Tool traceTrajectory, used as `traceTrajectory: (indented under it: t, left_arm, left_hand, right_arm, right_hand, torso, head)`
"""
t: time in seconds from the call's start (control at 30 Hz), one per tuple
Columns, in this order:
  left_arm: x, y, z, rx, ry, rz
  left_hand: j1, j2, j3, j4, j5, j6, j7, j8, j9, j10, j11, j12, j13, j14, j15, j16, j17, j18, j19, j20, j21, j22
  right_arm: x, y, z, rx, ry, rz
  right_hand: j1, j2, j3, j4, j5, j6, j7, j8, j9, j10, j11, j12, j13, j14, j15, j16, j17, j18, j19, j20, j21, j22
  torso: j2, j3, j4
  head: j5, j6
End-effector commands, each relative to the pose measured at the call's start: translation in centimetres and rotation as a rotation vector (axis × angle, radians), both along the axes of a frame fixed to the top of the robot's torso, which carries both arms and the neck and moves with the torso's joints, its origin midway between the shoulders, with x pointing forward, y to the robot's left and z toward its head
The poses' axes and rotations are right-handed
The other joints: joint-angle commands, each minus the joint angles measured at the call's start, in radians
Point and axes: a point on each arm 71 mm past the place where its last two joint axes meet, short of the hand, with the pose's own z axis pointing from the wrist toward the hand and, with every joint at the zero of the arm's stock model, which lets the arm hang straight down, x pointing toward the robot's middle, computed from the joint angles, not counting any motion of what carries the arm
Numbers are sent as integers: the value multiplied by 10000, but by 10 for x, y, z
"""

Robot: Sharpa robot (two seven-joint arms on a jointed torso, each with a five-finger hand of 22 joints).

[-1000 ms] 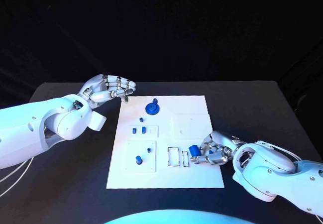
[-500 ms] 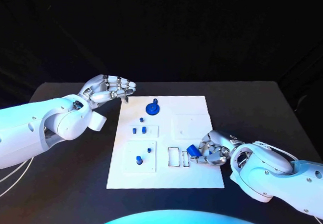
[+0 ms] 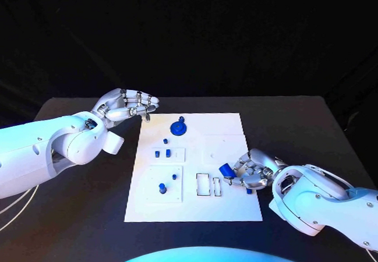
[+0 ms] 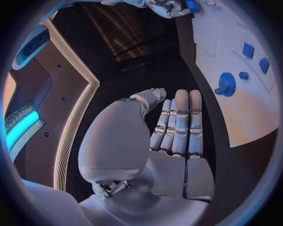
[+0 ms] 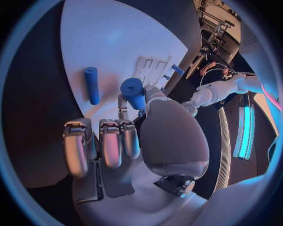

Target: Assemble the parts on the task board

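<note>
Pinching a blue peg (image 3: 225, 170), the right hand (image 3: 248, 172) hovers over the task board (image 3: 227, 208)

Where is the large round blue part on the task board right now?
In the head view, the large round blue part sits near the task board's far edge, just right of the left hand.

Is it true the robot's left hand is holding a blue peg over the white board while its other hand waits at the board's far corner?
No, the hands are swapped. The right hand holds the blue peg over the board, as the right wrist view shows. The left hand waits at the far corner.
</note>
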Motion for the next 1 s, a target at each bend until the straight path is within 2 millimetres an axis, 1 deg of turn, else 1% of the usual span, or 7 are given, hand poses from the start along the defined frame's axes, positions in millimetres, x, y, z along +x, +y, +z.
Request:
traceTrajectory:
  t: [0.03, 0.17, 0.27, 0.4, 0.67, 0.8, 1.0]
  left_arm:
    - [-1, -3, 0, -102, 79, -193]
    - [-1, -4, 0, -96, 108, -255]
    - [0, -4, -1, -94, 108, -263]
    - [-1, -5, 0, -103, 96, -277]
    - [-1, -7, 0, -129, 86, -325]
    - [-1, -6, 0, -160, 110, -336]
    - [-1, -5, 0, -384, 285, -251]
  left_hand:
    - [52, 47, 70, -84, 49, -70, 18, 63, -19, -60, 0, 48, -19, -71, -16, -23, -12, 153, -34, 9, -34, 2]
    - [36, 31, 72, -86, 52, -80, 24, 69, -23, -100, 11, 43, -28, -90, -8, -32, -18, 147, -42, 11, -30, 6]
    - [26, 27, 70, -82, 50, -82, 26, 70, -24, -109, 13, 43, -29, -93, -5, -33, -19, 144, -45, 12, -30, 7]
    - [24, 27, 71, -81, 50, -82, 26, 72, -24, -113, 14, 44, -30, -96, -4, -33, -19, 144, -47, 13, -30, 7]
    - [24, 27, 71, -81, 50, -82, 26, 72, -24, -113, 14, 44, -30, -96, -4, -33, -19, 144, -47, 13, -30, 7]
    - [24, 27, 71, -81, 50, -82, 26, 72, -24, -113, 14, 44, -30, -96, -4, -33, -19, 144, -47, 13, -30, 7]
    - [14, 30, 79, -79, 49, -87, 28, 81, -27, -130, 18, 53, -33, -105, 1, -34, -22, 141, -55, 15, -29, 9]
  right_arm:
    - [1, 1, 5, 649, 283, -437]
    - [1, 7, 8, 823, 674, -352]
    - [0, 14, 6, 863, 1018, -159]
    - [-2, 25, 2, 940, 1409, 103]
    - [-4, 40, -6, 903, 1921, 433]
    - [-5, 43, -10, 839, 2104, 531]
    - [-8, 49, -12, 834, 2217, 682]
  right_hand:
    - [-136, 209, 572, -421, 190, 213, -182, 168, 124, 1093, -62, 39, 2632, 1059, -80, 32, 2631, -140, 1046, -102, 43, 2632]
    - [-242, 170, 610, -421, 196, 217, -181, 184, 134, 1093, -62, 39, 2632, 1059, -82, 32, 2631, -140, 1046, -105, 43, 2632]
    - [-342, 129, 644, -423, 141, 215, -180, 197, 143, 1093, -60, 39, 2632, 1059, -81, 32, 2631, -140, 1046, -106, 43, 2632]
    - [-546, 123, 713, -419, 117, 209, -173, 212, 154, 1093, -56, 39, 2632, 1059, -77, 32, 2631, -140, 1046, -105, 43, 2632]
    - [-1193, -20, 800, -423, -795, 209, -159, 302, 216, 1093, -41, 39, 2632, 1059, -62, 32, 2631, -140, 1046, -90, 43, 2632]
    - [-1295, -46, 785, -421, -950, 204, -156, 319, 229, 1093, -36, 39, 2632, 1059, -60, 32, 2631, -140, 1046, -87, 43, 2632]
    - [-1317, -51, 781, -421, -983, 203, -155, 322, 231, 1093, -35, 39, 2632, 1059, -58, 32, 2631, -140, 1046, -86, 43, 2632]
  torso:
    - [5, 3, 3]
    - [13, -4, 5]
    - [16, 11, -2]
    - [13, 9, 7]
    - [12, 0, 18]
    - [16, -10, 17]
    - [11, 4, 8]
  head:
    - [-51, 12]
    - [-65, 27]
    - [-48, 10]
    - [-50, -4]
    - [-29, -45]
    - [-46, -47]
    - [-60, -56]
